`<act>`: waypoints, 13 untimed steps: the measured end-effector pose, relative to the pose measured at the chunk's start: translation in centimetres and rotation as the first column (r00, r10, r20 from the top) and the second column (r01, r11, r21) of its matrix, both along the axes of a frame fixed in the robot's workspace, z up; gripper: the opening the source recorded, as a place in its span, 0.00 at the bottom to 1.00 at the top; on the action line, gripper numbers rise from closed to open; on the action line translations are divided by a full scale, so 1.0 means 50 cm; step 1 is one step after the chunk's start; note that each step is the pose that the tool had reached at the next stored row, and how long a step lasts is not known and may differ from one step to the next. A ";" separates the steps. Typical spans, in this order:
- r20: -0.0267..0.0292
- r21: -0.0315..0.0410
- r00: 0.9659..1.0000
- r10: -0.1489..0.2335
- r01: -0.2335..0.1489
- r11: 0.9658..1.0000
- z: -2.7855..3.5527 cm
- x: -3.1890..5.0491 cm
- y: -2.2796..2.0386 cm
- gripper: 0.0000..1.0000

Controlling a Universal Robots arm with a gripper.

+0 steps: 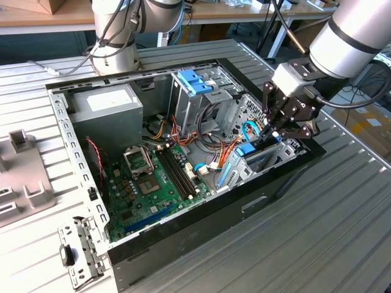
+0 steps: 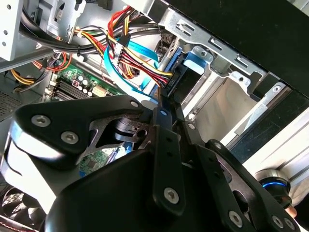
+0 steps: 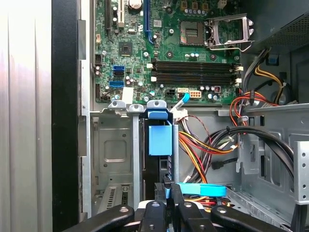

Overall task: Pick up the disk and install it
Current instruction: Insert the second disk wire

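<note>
Disk (image 3: 160,140) sits upright in bay (image 3: 113,145), my claw (image 3: 166,188) pinched on its edge; tilt could jam it against cables (image 3: 203,150) at three o'clock.

The disk (image 3: 160,140) is standing on edge in a metal drive bay inside the open computer case, its bright blue carrier and tab facing outward. In the exterior view its blue carrier (image 1: 246,150) is showing beside the green motherboard, near the case's front wall.
</note>
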State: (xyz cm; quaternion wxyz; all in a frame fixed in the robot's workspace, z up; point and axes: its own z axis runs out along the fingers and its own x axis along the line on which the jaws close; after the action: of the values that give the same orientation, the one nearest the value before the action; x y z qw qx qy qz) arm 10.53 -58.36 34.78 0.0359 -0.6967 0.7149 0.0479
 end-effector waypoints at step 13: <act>0.000 0.001 1.000 0.000 0.000 1.000 -0.011 0.000 -0.0010 0.16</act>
State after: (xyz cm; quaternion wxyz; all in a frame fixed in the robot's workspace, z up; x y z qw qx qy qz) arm 10.53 -58.41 34.24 0.0362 -0.6967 0.7149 0.0482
